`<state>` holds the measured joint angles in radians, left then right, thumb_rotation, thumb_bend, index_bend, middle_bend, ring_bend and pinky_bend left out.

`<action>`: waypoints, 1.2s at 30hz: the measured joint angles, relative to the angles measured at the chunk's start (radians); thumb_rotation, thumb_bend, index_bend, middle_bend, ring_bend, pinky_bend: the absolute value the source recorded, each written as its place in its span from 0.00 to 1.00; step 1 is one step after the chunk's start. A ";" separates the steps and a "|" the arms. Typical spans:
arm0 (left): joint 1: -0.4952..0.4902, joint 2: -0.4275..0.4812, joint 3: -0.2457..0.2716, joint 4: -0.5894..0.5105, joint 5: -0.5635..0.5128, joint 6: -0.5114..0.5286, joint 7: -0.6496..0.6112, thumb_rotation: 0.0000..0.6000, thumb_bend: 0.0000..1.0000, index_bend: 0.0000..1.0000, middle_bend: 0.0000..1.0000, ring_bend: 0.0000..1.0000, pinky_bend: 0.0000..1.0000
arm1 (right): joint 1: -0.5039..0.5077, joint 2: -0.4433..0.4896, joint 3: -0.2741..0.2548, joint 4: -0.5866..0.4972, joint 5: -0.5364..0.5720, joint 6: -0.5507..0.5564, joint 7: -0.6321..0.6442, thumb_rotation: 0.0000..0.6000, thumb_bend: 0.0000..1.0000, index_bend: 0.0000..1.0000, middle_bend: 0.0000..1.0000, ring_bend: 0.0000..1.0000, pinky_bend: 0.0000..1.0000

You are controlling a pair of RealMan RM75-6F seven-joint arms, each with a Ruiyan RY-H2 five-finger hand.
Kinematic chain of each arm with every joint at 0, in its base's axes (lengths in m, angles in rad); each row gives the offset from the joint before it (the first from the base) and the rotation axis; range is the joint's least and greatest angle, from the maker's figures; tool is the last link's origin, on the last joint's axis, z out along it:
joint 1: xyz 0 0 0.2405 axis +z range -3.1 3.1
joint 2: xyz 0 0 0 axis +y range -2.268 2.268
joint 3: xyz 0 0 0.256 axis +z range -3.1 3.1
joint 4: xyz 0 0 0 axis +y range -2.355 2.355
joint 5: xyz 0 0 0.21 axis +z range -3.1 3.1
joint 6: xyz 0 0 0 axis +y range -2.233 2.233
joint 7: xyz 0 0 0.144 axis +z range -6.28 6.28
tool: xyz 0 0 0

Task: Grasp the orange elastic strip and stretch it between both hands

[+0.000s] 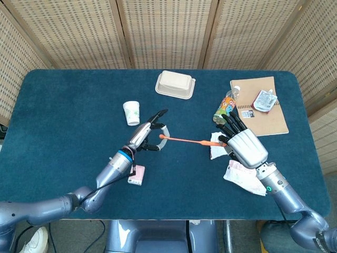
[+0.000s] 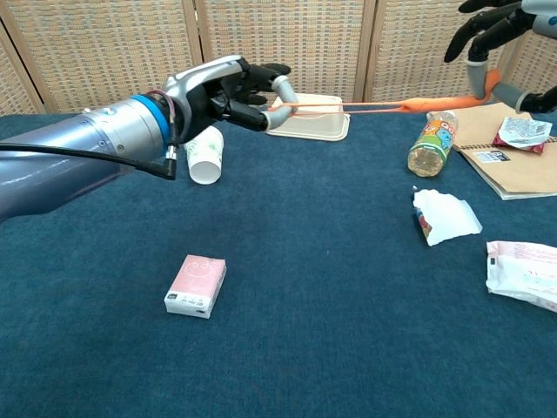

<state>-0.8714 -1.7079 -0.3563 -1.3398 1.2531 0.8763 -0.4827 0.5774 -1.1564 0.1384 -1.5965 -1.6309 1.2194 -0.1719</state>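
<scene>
The orange elastic strip (image 1: 184,139) runs thin and taut between my two hands above the blue table. In the chest view the strip (image 2: 374,105) crosses from left to upper right as a narrow line. My left hand (image 1: 147,136) pinches its left end, other fingers spread; it shows again as the left hand (image 2: 228,90) in the chest view. My right hand (image 1: 242,143) holds the right end, back of the hand up. Only the fingers of the right hand (image 2: 487,39) show at the chest view's top right corner.
A paper cup (image 1: 131,113), a beige food box (image 1: 175,84), a lying bottle (image 1: 225,107), a brown notebook (image 1: 268,118) with a snack packet (image 1: 264,99), white wrappers (image 1: 243,177) and a pink packet (image 2: 196,286) lie on the table (image 1: 63,121).
</scene>
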 measured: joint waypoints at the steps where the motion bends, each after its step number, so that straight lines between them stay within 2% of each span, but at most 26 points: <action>1: 0.005 0.012 0.004 0.003 0.004 0.004 0.003 1.00 0.50 0.71 0.00 0.00 0.00 | -0.002 -0.002 -0.004 0.012 -0.009 0.006 -0.017 1.00 0.70 0.76 0.33 0.02 0.06; 11: 0.086 0.183 0.053 0.064 0.058 0.060 0.025 1.00 0.50 0.71 0.00 0.00 0.00 | -0.033 -0.004 -0.051 0.121 -0.047 0.026 -0.132 1.00 0.70 0.76 0.33 0.04 0.08; 21: 0.194 0.428 0.131 0.142 0.111 0.096 0.015 1.00 0.50 0.72 0.00 0.00 0.00 | -0.080 -0.016 -0.109 0.239 -0.065 0.034 -0.156 1.00 0.70 0.76 0.33 0.04 0.08; 26: 0.240 0.532 0.170 0.179 0.120 0.090 0.024 1.00 0.50 0.72 0.00 0.00 0.00 | -0.104 -0.021 -0.127 0.263 -0.070 0.053 -0.155 1.00 0.70 0.76 0.33 0.04 0.08; 30: 0.276 0.581 0.199 0.209 0.124 0.090 0.032 1.00 0.50 0.72 0.00 0.00 0.00 | -0.121 -0.023 -0.138 0.266 -0.079 0.071 -0.152 1.00 0.70 0.76 0.33 0.04 0.08; 36: 0.302 0.590 0.218 0.234 0.133 0.102 -0.006 1.00 0.51 0.72 0.00 0.00 0.00 | -0.133 -0.022 -0.143 0.251 -0.094 0.095 -0.158 1.00 0.70 0.76 0.33 0.04 0.08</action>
<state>-0.5690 -1.1178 -0.1385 -1.1054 1.3865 0.9785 -0.4886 0.4448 -1.1779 -0.0043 -1.3459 -1.7252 1.3146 -0.3300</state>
